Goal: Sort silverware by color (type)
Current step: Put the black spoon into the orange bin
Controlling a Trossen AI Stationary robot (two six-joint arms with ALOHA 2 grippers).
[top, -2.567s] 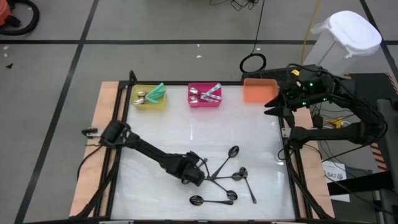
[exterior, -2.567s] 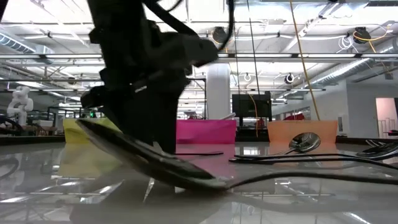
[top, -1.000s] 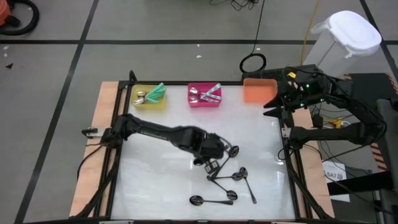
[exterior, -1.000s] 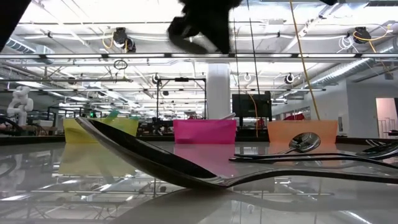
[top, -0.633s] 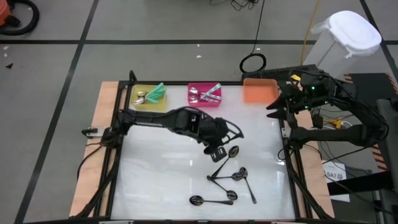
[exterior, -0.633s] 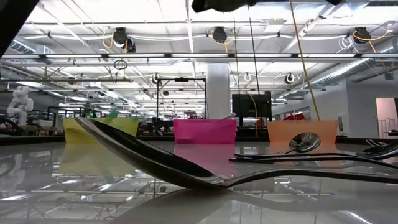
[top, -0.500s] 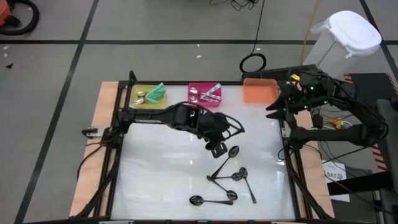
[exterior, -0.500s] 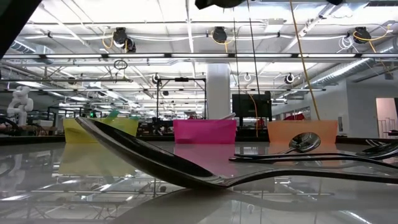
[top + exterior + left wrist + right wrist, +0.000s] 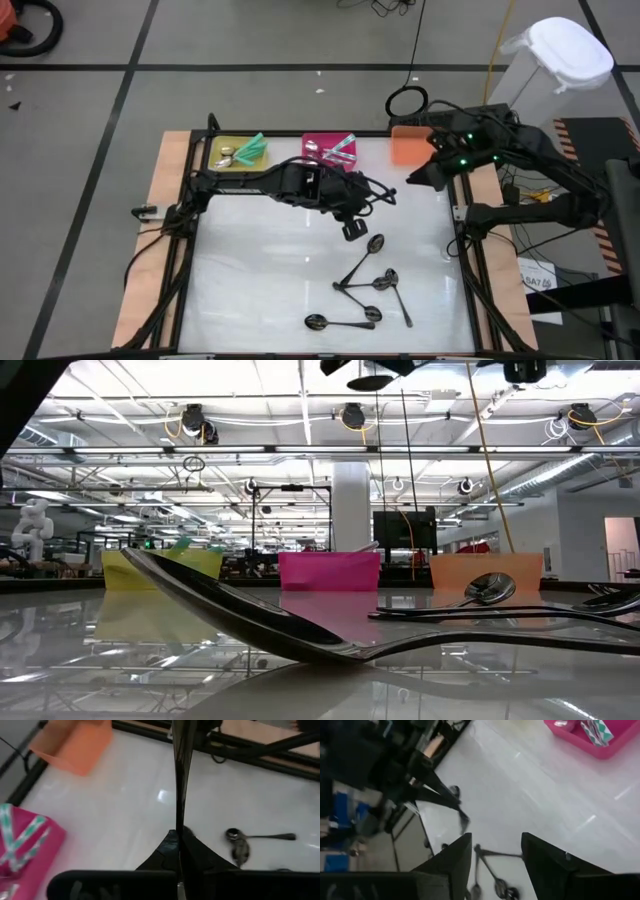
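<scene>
My left gripper (image 9: 362,195) hangs high over the table's middle, right of centre, shut on a dark spoon (image 9: 178,775) that sticks out past its fingertips toward the table's right edge. Several more dark spoons (image 9: 372,283) lie flat in a loose pile near the front right. One of them (image 9: 235,836) shows below the held spoon. My right gripper (image 9: 416,178) hovers open by the orange bin (image 9: 415,148), with nothing between its fingers (image 9: 455,857). Teal-handled spoons lie in the yellow bin (image 9: 240,155), and silver ones in the pink bin (image 9: 330,152). My left gripper pinches the spoon's narrow handle end (image 9: 178,822) between its two shut fingers. The fingers slant down toward the table's right side. The spoon runs on ahead of them, seen edge-on and widening toward its free end, and it is lifted clear of the table.
The three bins stand in a row along the far edge. A black frame (image 9: 462,250) borders the table's sides. The white tabletop (image 9: 260,260) lies bare to the left of the spoon pile. One spoon (image 9: 260,625) lies right in front of the low camera.
My left gripper has risen and moved from over the spoon pile toward the far edge, rolling its wrist. It has carried the dark spoon clear of the table. My right gripper has stayed by the orange bin and rolled, staying open.
</scene>
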